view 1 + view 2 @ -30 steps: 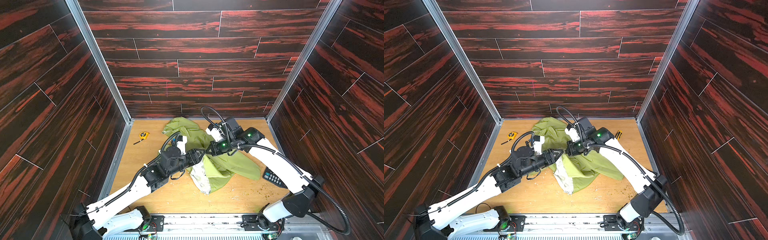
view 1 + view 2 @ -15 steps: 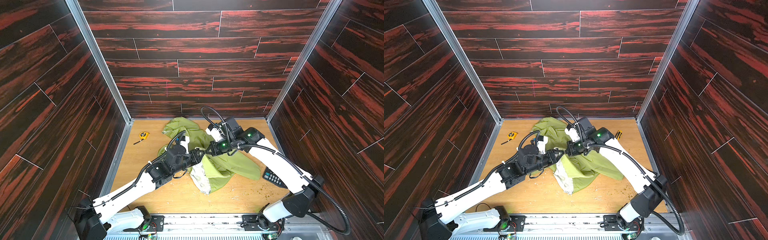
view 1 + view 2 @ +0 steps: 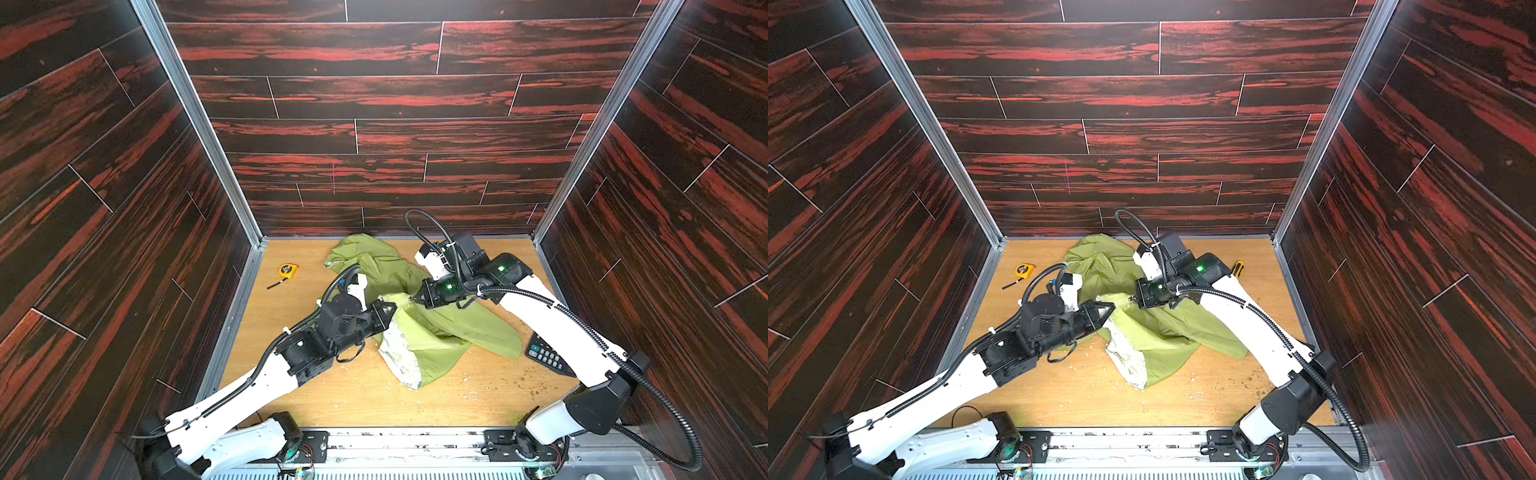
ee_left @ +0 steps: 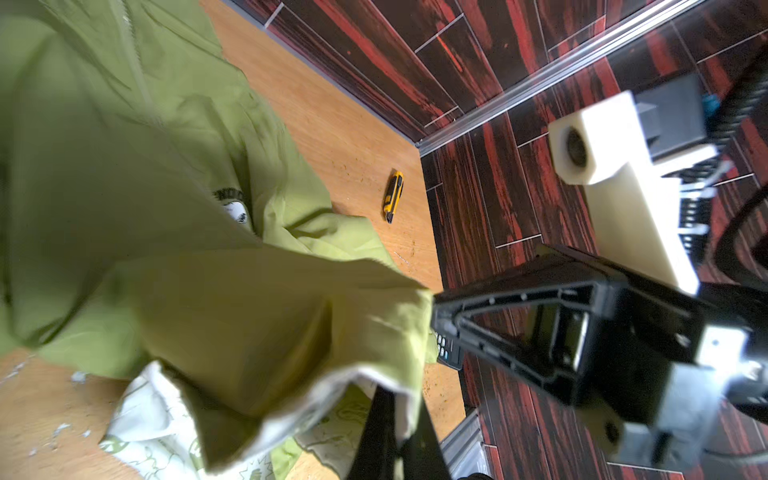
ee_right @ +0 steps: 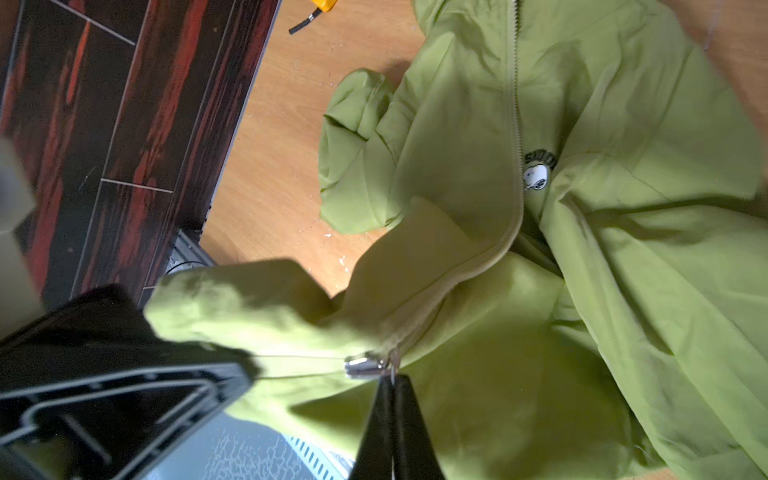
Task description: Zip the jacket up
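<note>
Pale wood, that table, and across its middle and back sprawls the lime-green jacket, rumpled, with whitish lining showing at the near hem. The left gripper is pinched tight on a fold of the fabric edge. Close beside it, the right gripper is clamped on the cloth, right at the silver zipper slider.

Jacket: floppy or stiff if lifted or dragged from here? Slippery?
Likely very floppy: the jacket lies crumpled in folds and sags from where it is pinched. Probably light for its size: thin fabric, held up in a peak by small pinches. Possibly slippery: the shell looks smooth, so a grip near the zipper slider may creep.
</note>
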Motion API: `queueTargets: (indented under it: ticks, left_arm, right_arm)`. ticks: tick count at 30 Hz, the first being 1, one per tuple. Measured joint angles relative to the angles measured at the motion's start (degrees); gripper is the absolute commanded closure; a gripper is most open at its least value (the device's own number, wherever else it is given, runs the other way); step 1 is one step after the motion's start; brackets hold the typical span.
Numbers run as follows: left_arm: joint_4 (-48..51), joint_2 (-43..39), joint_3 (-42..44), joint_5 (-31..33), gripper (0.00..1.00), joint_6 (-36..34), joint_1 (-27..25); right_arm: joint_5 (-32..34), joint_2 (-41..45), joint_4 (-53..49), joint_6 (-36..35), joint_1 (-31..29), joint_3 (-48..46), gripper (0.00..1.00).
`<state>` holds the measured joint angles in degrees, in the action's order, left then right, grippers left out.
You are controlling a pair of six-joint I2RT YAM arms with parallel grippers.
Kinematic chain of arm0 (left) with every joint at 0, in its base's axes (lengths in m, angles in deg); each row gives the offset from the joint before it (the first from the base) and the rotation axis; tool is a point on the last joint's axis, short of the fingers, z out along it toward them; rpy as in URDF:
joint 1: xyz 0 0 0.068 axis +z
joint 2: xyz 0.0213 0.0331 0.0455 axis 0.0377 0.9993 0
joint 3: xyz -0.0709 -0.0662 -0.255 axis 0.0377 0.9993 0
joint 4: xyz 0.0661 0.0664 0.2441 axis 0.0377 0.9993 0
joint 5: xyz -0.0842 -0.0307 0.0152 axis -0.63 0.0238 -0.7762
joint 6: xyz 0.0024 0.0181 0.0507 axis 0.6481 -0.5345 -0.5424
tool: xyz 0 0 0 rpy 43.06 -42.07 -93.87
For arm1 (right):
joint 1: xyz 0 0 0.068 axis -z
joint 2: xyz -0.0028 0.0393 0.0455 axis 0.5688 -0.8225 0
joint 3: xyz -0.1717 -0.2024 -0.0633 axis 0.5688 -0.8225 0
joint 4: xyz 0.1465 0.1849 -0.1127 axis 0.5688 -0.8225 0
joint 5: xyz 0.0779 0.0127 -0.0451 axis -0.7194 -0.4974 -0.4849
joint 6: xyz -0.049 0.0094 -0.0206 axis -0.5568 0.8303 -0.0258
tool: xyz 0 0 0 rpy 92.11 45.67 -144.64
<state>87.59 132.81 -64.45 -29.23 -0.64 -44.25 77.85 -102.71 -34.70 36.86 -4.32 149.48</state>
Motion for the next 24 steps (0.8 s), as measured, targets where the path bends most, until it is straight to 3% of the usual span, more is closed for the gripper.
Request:
queueTargets:
  ticks: [9,14,20,24]
  left_arm:
    - [6.7,-5.8,1.5,6.3,1.00,0.2,0.0]
    - [10.2,-4.1,-1.7,11.3,1.00,-2.0,1.8]
    - [13.1,11.1,-21.9,12.3,1.00,-11.1,7.8]
    - [15.9,25.7,-44.5,11.2,1.00,-18.8,11.0]
  right_arm:
    - [0.6,-0.5,-0.2,1.1,2.9,2.9,1.00]
    - [-0.6,-4.1,0.4,2.1,6.5,8.8,1.00]
    - [-3.6,-11.6,1.1,2.8,12.9,23.2,1.00]
    - [-6.6,-19.4,-0.7,3.7,18.8,42.6,1.00]
